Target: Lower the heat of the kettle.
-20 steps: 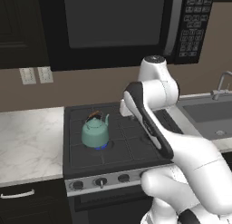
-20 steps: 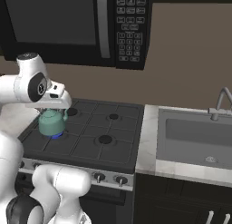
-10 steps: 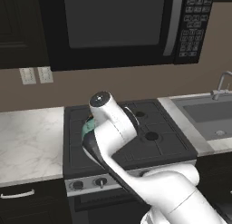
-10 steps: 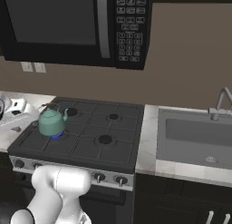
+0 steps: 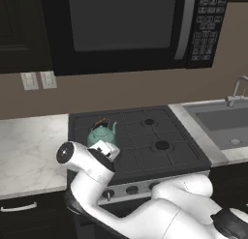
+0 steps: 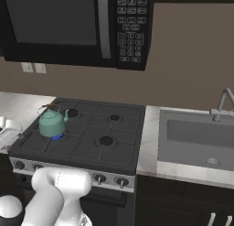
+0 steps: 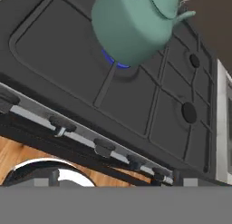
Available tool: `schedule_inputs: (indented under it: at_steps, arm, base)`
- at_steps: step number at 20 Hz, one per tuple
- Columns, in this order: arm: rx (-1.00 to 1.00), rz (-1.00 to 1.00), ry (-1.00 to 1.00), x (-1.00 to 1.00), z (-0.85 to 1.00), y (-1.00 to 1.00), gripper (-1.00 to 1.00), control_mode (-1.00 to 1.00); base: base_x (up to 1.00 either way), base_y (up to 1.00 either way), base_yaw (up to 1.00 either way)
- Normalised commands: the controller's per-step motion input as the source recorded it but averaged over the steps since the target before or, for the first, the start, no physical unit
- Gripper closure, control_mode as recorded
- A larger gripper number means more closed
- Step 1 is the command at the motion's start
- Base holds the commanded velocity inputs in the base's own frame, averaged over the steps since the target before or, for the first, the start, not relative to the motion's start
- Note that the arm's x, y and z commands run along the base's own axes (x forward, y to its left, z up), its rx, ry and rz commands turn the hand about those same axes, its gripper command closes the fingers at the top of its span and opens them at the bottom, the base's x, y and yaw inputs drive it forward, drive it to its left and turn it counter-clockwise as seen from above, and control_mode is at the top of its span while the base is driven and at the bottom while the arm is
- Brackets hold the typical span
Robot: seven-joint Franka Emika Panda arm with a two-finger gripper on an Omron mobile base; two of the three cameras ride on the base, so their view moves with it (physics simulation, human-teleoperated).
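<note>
While the kettle sits on the blue flame, no stove knob is touched yet. Claw: cannot tell if spread.

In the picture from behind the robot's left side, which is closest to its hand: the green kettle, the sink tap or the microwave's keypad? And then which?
Measured from the gripper, low at the stove's front left:
1. The kettle, just behind it on the front-left burner.
2. The sink tap, far right.
3. The microwave keypad, high up right; close to call with the tap.
</note>
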Motion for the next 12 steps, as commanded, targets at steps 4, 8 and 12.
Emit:
schedule_inputs:
  at_steps: [4,8,12]
  arm:
    - [-0.24,0.19,0.00,0.00,-0.79,0.70,-1.00,-1.00]
    - [-0.22,0.20,0.00,0.00,-0.79,0.62,-1.00,-1.00]
    - [-0.19,0.19,0.04,0.00,-0.65,0.41,-1.00,-1.00]
  base:
    - [0.00,0.00,0.00]
    - [0.00,0.00,0.00]
    - [0.00,0.00,0.00]
